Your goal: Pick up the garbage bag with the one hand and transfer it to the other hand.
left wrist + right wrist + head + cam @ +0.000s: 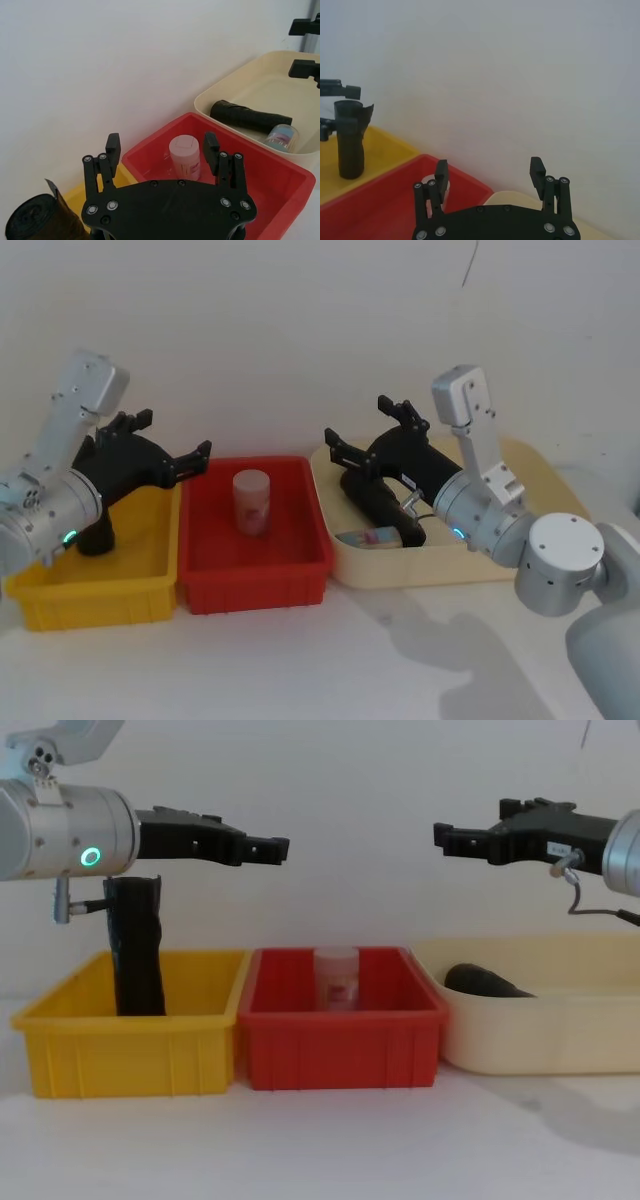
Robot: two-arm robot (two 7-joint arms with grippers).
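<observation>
– Three containers in a row on the table (300, 665): yellow bin (90, 592) at the left, red bin (255, 585) in the middle, cream tray (430, 568) at the right. Position of the garbage bag (380, 505)?

– Lying on its side in the cream tray, at the end nearest the red bin, just beside a small clear container (368, 537). Seen from the chest as a low black hump (485, 982) above the tray rim. Touched by neither pincer.

– And the left gripper (175, 435)?

– Held level above the yellow bin, tips reaching toward the red bin, well above both rims (265, 848). Fingers spread wide, nothing between them (161, 142). Green ring light on the silver arm behind.

– Right gripper (358, 420)?

– Held level above the cream tray, pointing toward the left gripper, clear of the garbage bag below (455, 833). Fingers likewise spread apart and empty (489, 169). Small white label on the body, grey cable at the wrist.

– Other contents?

– Slim black roll (135, 950) standing upright in the yellow bin, ragged flared top, just under the left arm. Pale pink-and-white cup (337, 978) upright in the middle of the red bin.
</observation>
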